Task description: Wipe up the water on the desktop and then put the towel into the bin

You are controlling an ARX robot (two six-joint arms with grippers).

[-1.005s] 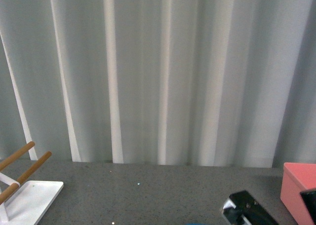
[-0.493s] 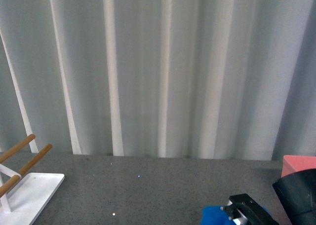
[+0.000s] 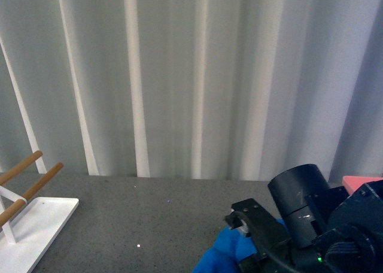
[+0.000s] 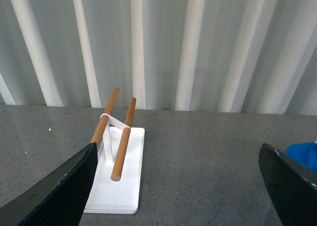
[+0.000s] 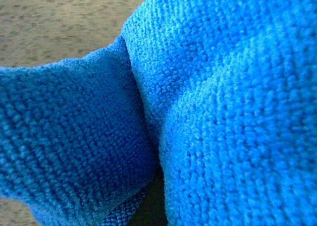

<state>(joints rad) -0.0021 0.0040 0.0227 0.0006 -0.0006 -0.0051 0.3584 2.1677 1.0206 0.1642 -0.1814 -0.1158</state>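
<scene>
The blue fuzzy towel (image 3: 220, 255) hangs bunched at the bottom of the front view, with my right gripper (image 3: 240, 232) shut on it above the speckled dark grey desktop (image 3: 149, 219). In the right wrist view the towel (image 5: 208, 107) fills nearly everything and hides the fingers; a strip of desktop (image 5: 54, 23) shows at one corner. A corner of the pink bin (image 3: 358, 181) peeks out behind the right arm. My left gripper (image 4: 176, 189) is open over bare desktop, with nothing between its dark fingers (image 4: 57, 194). A bit of towel (image 4: 303, 154) shows past one of them.
A white rack base (image 3: 42, 225) with two wooden rods (image 3: 36, 186) stands at the front view's left; in the left wrist view the rack (image 4: 119, 179) lies ahead of the open fingers. Pleated white curtains (image 3: 191, 81) close off the back of the desk.
The right arm has risen and come further into the front view, bringing the blue towel up with it; the arm now covers most of the pink bin.
</scene>
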